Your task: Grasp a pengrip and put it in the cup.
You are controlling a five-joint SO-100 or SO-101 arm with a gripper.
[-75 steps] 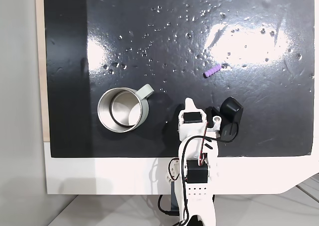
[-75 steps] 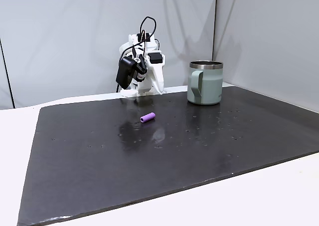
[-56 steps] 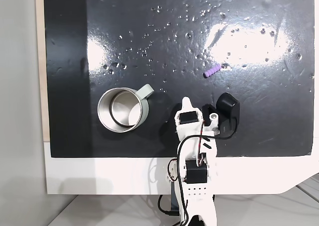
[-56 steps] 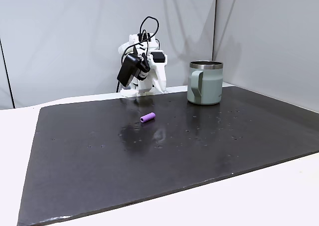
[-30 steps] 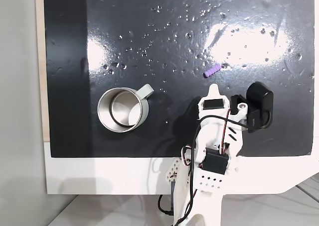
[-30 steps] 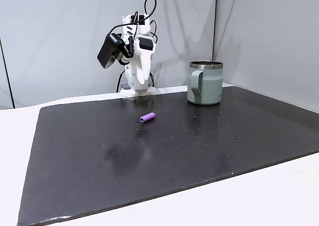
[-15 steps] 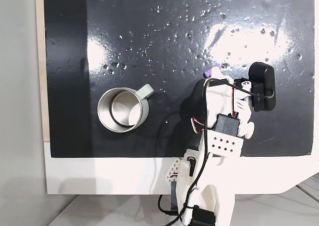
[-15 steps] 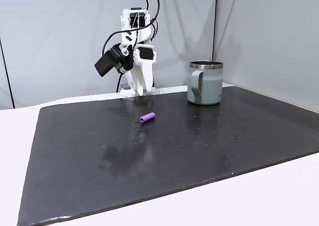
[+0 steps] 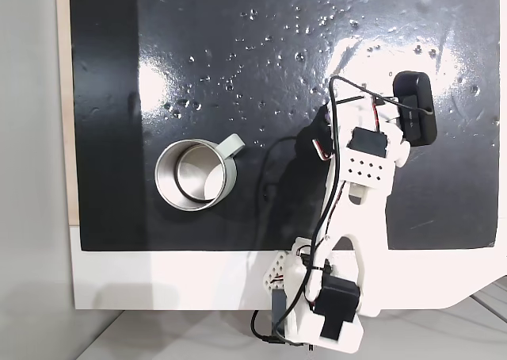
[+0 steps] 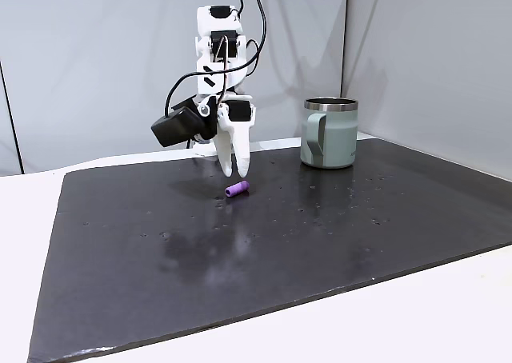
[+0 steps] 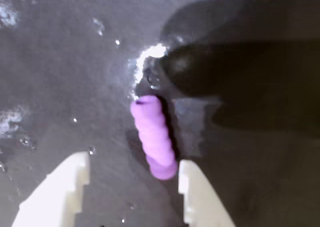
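The pengrip (image 10: 237, 189) is a small light-purple ribbed tube lying on the black mat; in the wrist view the pengrip (image 11: 154, 137) lies just ahead of the fingertips, nearer the right one. My gripper (image 10: 235, 172) hangs point-down just above it, open, with nothing between its white fingers (image 11: 192, 192). In the top-down fixed view my arm (image 9: 363, 158) covers the pengrip. The cup (image 10: 330, 133), a metal mug with a grey-green handle, stands upright far to the right; from above the cup (image 9: 194, 175) is left of the arm.
A black glossy mat (image 10: 320, 243) covers the white table (image 10: 448, 315). Pale walls stand close behind the arm's base and behind the cup. The black wrist camera (image 9: 416, 108) sticks out beside the gripper.
The arm has unfolded from near its base, swung out over the mat and lowered the gripper over the pengrip. Pengrip and cup have not moved.
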